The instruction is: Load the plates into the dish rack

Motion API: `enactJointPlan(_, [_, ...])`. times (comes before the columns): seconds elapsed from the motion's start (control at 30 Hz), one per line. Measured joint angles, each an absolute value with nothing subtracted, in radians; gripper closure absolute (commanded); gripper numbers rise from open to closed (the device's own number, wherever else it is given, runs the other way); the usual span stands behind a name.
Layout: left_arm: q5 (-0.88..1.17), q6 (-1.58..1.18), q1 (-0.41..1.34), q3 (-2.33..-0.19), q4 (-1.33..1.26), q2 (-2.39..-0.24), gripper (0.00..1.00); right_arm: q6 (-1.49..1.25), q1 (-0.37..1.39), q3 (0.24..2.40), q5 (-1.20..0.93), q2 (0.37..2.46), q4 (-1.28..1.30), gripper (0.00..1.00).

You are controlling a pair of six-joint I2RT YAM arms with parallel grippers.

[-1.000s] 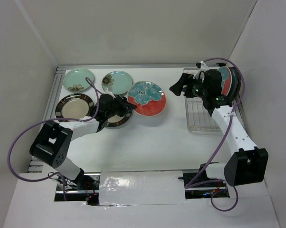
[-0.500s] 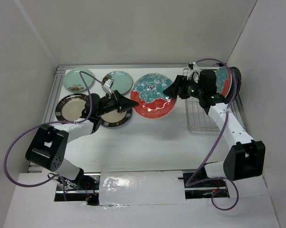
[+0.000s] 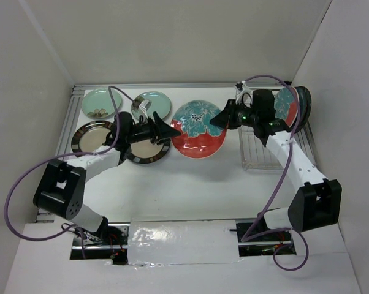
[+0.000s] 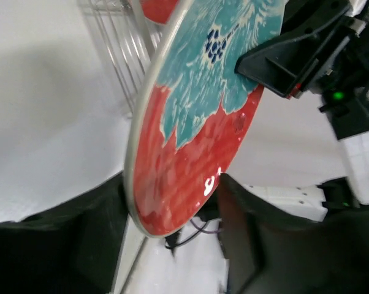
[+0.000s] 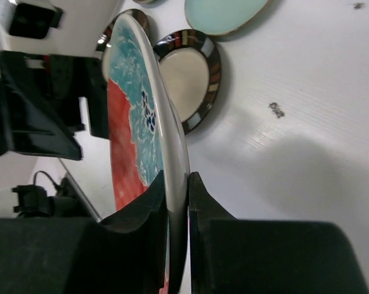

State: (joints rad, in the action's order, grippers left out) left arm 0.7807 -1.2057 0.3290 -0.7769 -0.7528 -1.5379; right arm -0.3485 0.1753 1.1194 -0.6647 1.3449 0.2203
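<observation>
Glossy red-orange plate [image 3: 200, 130], teal flower, blue-dotted centre, pale rim

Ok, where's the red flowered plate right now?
In the top view the red-orange plate is centre, held up tilted, right of a striped plate and left of the dish rack; the right tool pinches its rim.

A white table [image 3: 190, 184] sits boxed in by plain pale walls [image 3: 172, 37] on three sides under even light.
</observation>
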Motion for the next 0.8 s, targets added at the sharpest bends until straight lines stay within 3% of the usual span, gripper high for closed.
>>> enactJointPlan(0.07, [0.764,-1.131,0.328,-0.828,-0.612,-1.507,0.09,-0.315,0.179,1.139,-0.636,1.345,0.258,1.00])
enactJointPlan(0.13, [0.724,-1.044,0.326,-0.883,-0.477,-1.472,0.00,-0.281,0.181,1.169,-0.591,1.345,0.293,1.00])
enactJointPlan(0.47, [0.364,-0.726,0.261,-0.997,0.109,-1.269,0.00,0.022,0.091,1.289,-0.035,1.321,0.381,1.00])
enactJointPlan(0.8, [0.281,-0.619,0.152,-0.827,0.332,-1.215,0.00,0.295,-0.032,1.294,0.322,1.297,0.183,1.00])
